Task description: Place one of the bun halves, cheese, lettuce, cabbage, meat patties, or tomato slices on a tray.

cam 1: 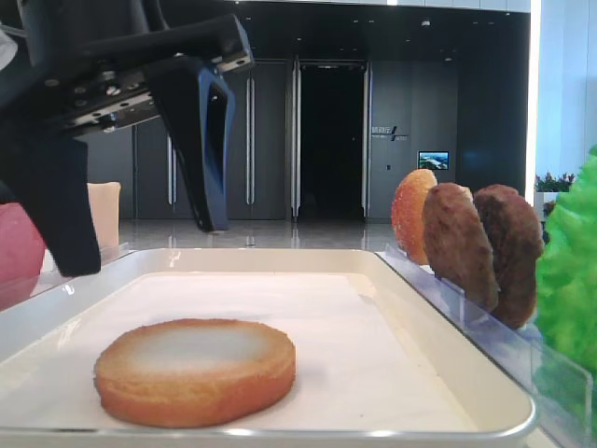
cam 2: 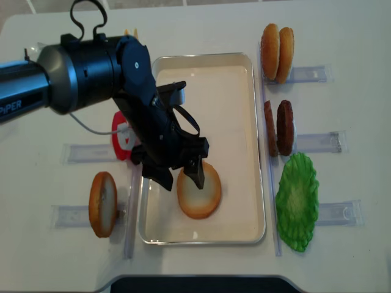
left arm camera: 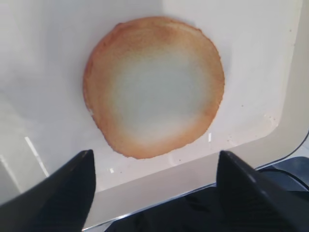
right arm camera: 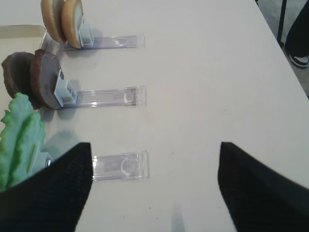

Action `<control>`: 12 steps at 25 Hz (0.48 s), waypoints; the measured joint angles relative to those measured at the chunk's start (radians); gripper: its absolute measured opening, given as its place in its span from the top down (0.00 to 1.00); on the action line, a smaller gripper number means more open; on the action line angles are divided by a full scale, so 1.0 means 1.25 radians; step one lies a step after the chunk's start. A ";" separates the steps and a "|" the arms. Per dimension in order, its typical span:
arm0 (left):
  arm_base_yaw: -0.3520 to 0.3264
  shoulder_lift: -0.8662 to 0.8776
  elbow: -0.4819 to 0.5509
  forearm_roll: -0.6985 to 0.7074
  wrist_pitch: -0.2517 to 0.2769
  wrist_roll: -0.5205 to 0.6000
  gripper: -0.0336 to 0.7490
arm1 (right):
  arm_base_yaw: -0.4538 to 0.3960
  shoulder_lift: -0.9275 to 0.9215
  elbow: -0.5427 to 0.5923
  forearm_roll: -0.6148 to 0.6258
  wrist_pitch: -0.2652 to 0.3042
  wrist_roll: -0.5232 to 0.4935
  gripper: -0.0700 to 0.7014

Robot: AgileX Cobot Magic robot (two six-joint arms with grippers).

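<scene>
The flat bun half (cam 1: pixel 196 369) (left arm camera: pixel 153 87) (cam 2: pixel 200 194) lies pale face up on the white tray (cam 1: pixel 438 364) (left arm camera: pixel 193 169) (cam 2: pixel 201 57), near its front end. My left gripper (cam 1: pixel 145 241) (left arm camera: pixel 155 153) (cam 2: pixel 181 177) hangs open just above it, empty. My right gripper (right arm camera: pixel 155 145) stands open over bare table with nothing between its fingers. Two meat patties (cam 1: pixel 459 245) (right arm camera: pixel 46 79) (cam 2: pixel 278 127) and the lettuce (cam 1: pixel 571 271) (right arm camera: pixel 19 135) (cam 2: pixel 297 192) stand in racks to the right. The tomato slice (cam 1: pixel 17 254) (cam 2: pixel 121 139) and cheese (cam 1: pixel 104 213) are on the left.
Clear plastic racks (right arm camera: pixel 118 166) (cam 2: pixel 317 141) lie on both sides of the tray. Orange bun halves (cam 1: pixel 412 215) (right arm camera: pixel 72 21) (cam 2: pixel 277 44) stand at the far right, and another bun half (cam 2: pixel 102 204) stands left of the tray. The table's front edge (cam 2: pixel 195 284) is close.
</scene>
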 joint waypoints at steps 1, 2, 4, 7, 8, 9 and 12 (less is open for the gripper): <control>0.000 0.000 -0.011 0.009 0.013 -0.004 0.20 | 0.000 0.000 0.000 0.000 0.000 0.000 0.21; 0.000 0.000 -0.022 0.017 0.025 -0.009 0.20 | 0.000 0.000 0.000 0.000 0.000 0.000 0.21; 0.000 0.000 -0.043 0.040 0.053 -0.021 0.20 | 0.000 0.000 0.000 0.000 0.000 0.000 0.21; 0.000 0.000 -0.078 0.085 0.112 -0.041 0.20 | 0.000 0.000 0.000 0.000 0.000 0.000 0.21; 0.000 0.000 -0.092 0.101 0.137 -0.046 0.20 | 0.000 0.000 0.000 0.000 0.000 0.000 0.21; 0.000 0.000 -0.103 0.112 0.164 -0.053 0.20 | 0.000 0.000 0.000 0.000 0.000 0.000 0.21; 0.000 0.000 -0.142 0.151 0.210 -0.067 0.20 | 0.000 0.000 0.000 0.000 0.000 0.000 0.21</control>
